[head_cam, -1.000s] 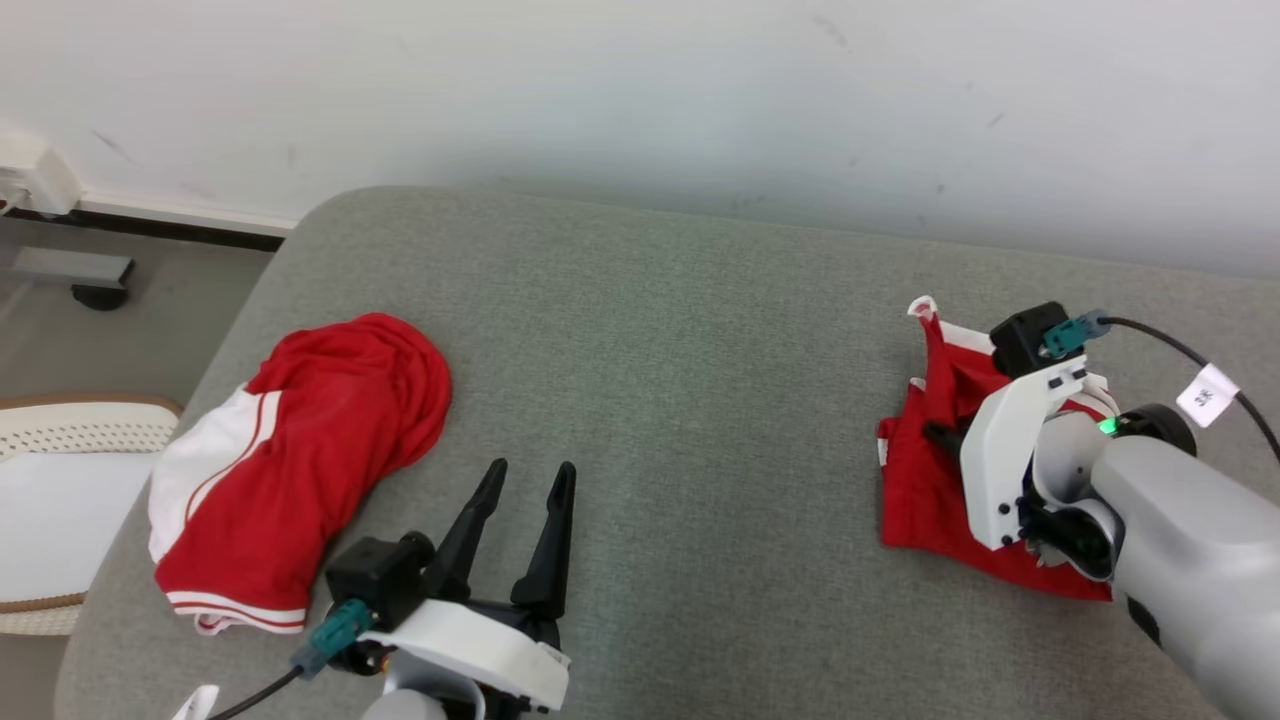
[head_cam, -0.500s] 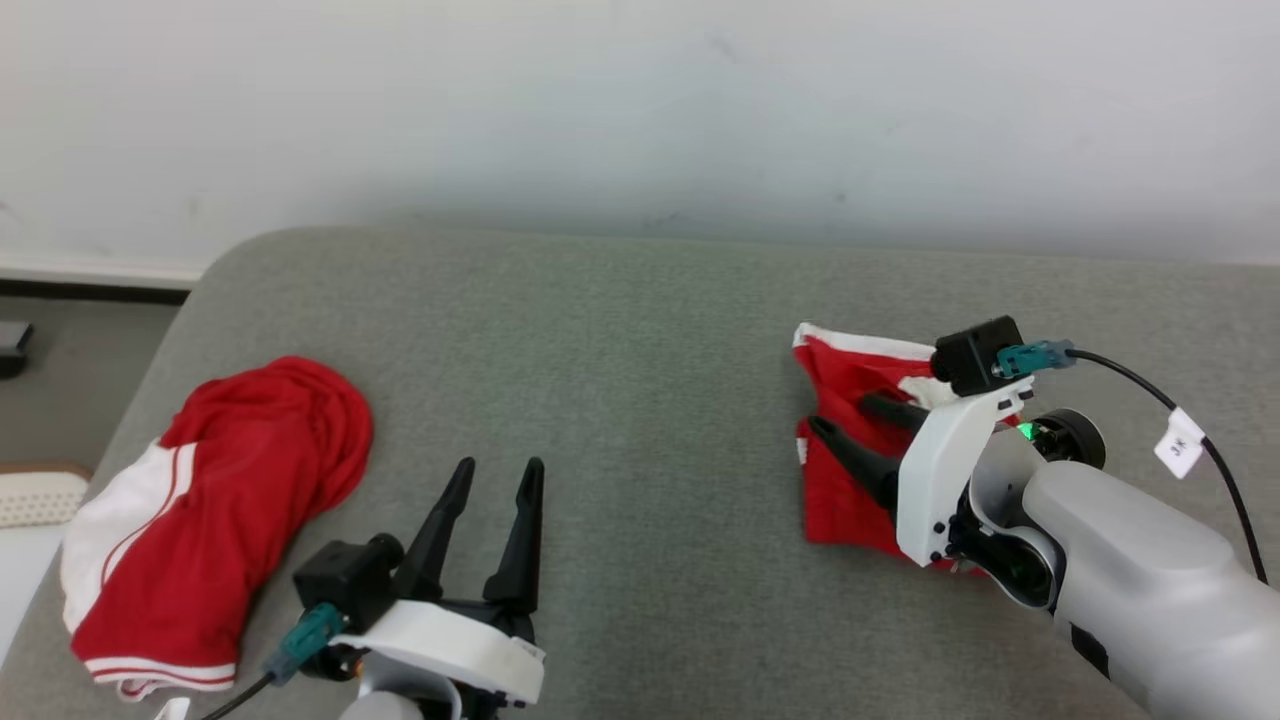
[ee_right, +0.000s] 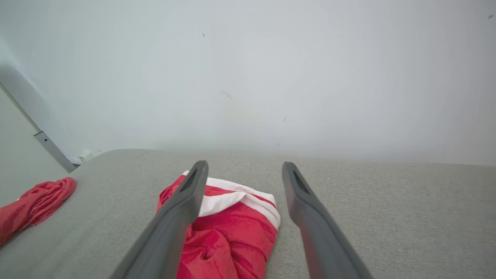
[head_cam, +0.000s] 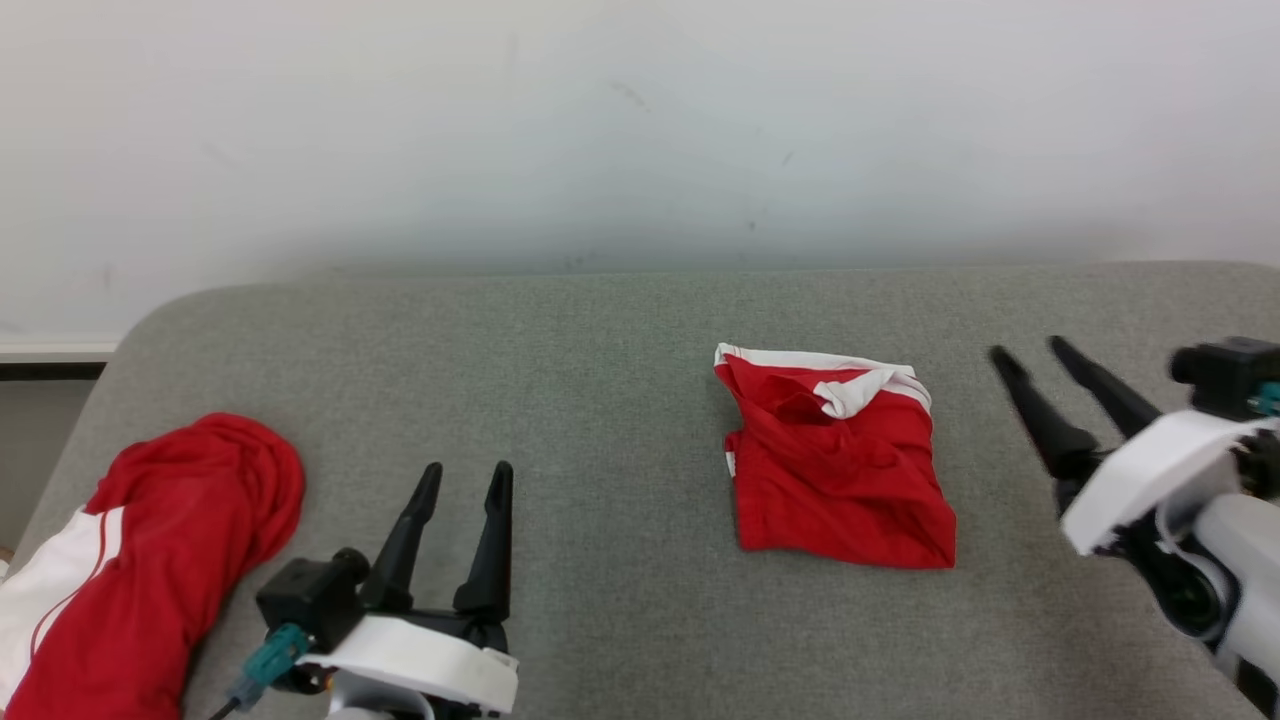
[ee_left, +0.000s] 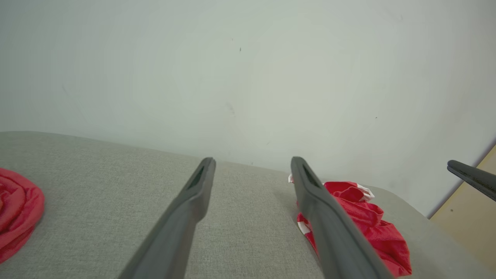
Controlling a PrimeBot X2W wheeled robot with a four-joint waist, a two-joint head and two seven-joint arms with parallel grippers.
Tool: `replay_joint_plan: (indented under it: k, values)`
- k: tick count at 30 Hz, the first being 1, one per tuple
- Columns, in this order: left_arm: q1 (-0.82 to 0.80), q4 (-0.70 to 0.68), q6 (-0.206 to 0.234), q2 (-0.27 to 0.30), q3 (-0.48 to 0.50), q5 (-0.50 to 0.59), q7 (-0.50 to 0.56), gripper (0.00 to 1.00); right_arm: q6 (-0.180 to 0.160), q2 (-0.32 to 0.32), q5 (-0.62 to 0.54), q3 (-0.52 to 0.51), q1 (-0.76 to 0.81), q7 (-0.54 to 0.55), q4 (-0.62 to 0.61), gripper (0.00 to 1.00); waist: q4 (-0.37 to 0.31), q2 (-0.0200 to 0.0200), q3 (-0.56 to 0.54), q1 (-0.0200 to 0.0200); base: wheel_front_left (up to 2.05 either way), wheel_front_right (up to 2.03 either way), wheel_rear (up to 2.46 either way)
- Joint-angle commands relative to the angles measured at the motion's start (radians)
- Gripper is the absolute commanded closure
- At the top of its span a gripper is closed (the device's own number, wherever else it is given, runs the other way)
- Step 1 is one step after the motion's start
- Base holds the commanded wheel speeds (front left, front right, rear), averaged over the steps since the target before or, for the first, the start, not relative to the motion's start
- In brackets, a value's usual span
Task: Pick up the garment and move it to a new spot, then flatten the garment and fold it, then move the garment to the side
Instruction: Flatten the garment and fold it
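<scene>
garments two, folded garment [head_cam: 840, 480], crumpled garment [head_cam: 170, 540], left end effector [head_cam: 467, 470], right end effector [head_cam: 1028, 348], both parted

The left gripper [head_cam: 467, 470] and the right gripper [head_cam: 1026, 348] each have two long, thin black fingers [head_cam: 402, 540] with pointy tips. The fingers grow out of a white curved plate [head_cam: 420, 665]. Beside the plate sits a little black box [head_cam: 305, 598] with a blue-green plug [head_cam: 268, 655] and a thin dark cable [head_cam: 228, 706].
</scene>
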Motion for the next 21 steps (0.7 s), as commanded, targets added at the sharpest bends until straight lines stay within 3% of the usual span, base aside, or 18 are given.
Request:
replay_joint_plan:
  k: [1,5,10,17,18,20,21]
  values:
    - [0.017,-0.008,-0.004,0.004,0.008,0.011,0.0,0.0,0.0,-0.006,-0.01,-0.026,0.033,-0.011,0.016,0.0,-0.002,-0.0001,-0.001,0.0,0.0,0.0,0.0]
    - [0.032,-0.039,-0.008,0.003,0.03,0.02,0.0,0.0,0.0,-0.011,-0.112,-0.258,0.122,-0.019,0.047,0.0,-0.013,-0.0001,0.005,0.0,0.0,0.0,0.0]
    - [0.047,-0.069,-0.013,0.004,0.045,0.035,0.0,0.0,0.0,0.057,-0.33,-0.557,0.291,-0.017,0.011,0.0,-0.022,-0.0001,0.011,0.0,0.0,0.0,0.0]
    - [0.052,-0.079,-0.015,0.004,0.04,0.033,0.0,0.0,0.0,0.153,-0.525,-0.717,0.415,-0.018,-0.026,0.0,-0.013,-0.0001,0.014,0.0,0.0,0.0,0.0]
    - [0.051,-0.078,-0.015,0.004,0.037,0.031,0.0,0.0,0.0,0.162,-0.54,-0.724,0.418,-0.018,-0.024,0.11,-0.008,-0.0001,0.014,0.0,0.0,0.0,0.0]
    - [0.05,-0.075,-0.013,0.004,0.032,0.027,0.0,0.0,0.0,0.173,-0.561,-0.729,0.418,-0.018,-0.018,0.85,0.003,-0.0001,0.017,0.0,0.0,0.0,0.0]
    - [0.049,-0.076,-0.012,0.004,0.03,0.024,0.0,0.0,0.0,0.177,-0.565,-0.727,0.413,-0.018,-0.013,1.0,0.01,-0.0001,0.018,0.0,0.0,0.0,0.0]
